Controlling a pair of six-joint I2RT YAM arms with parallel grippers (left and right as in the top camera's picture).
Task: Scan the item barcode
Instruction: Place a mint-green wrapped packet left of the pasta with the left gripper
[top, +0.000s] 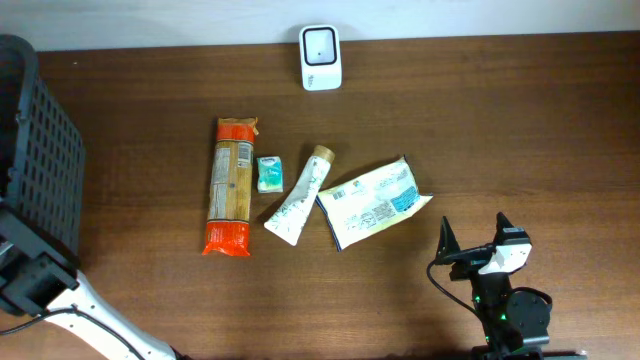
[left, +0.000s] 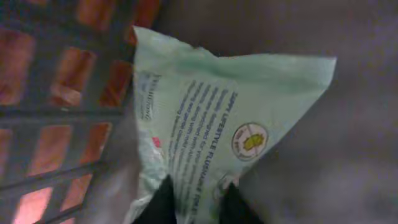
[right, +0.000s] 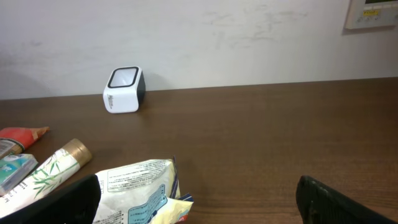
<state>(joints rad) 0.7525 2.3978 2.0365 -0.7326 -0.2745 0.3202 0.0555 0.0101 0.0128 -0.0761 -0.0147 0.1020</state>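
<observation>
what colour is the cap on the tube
The cap is gold, clearest in the right wrist view.

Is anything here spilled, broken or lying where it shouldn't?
Nothing is spilled or broken. The only untidy bit: the white pouch is crumpled and lies askew, close beside the tube. The pale green pack pinched by the left gripper, next to the basket wall, looks creased too.

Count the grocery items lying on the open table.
4: pasta bag leftmost, small green box beside it, tube at centre, white pouch rightmost. A green packet is in the left gripper by the basket, which may hide more.
</observation>
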